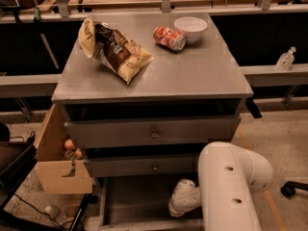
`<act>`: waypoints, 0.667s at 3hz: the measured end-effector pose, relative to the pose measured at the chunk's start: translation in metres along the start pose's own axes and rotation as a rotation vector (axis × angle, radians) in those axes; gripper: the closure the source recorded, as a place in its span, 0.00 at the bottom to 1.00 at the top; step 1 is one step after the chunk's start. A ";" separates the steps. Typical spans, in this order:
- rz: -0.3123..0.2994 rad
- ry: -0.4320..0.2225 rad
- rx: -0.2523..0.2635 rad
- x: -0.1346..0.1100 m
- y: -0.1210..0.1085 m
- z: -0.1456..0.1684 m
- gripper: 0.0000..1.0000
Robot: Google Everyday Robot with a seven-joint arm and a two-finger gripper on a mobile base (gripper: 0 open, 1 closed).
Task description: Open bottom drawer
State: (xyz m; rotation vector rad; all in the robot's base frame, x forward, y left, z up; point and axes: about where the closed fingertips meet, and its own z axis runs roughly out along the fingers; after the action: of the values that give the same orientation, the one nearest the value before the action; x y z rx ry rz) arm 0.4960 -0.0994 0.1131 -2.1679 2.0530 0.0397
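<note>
Gripper sits low at the end of the white arm, down inside the front right part of the bottom drawer, close to the drawer's front edge. Whether it is open or closed, and whether it has hold of anything, cannot be told from this view, because the rounded wrist covers it.

The bottom drawer stands open, out in front of the grey cabinet, so its dark floor shows from above, and its front panel lies along the lower edge of the view. The arm's thick white upper part rises just right of the drawer, in front of the cabinet's lower right corner.

Above the open drawer is the middle drawer, with a small round knob at its centre. Above that is the top drawer, also with a centre knob, and a dark gap shows between it and the cabinet's top.

On the top lie a crumpled chip bag at the left, a red soda can on its side near the back, and a white bowl just beside the can, to its right.

A cardboard box stands against the cabinet's left side with something small and orange at its rim. A clear bottle stands on the ledge well off to the right.
</note>
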 end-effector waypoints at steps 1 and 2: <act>0.048 0.007 -0.050 0.004 0.032 -0.005 1.00; 0.071 0.018 -0.070 0.005 0.041 -0.010 1.00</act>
State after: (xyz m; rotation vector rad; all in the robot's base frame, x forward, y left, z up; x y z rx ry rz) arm 0.4547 -0.1076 0.1181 -2.1421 2.1691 0.1014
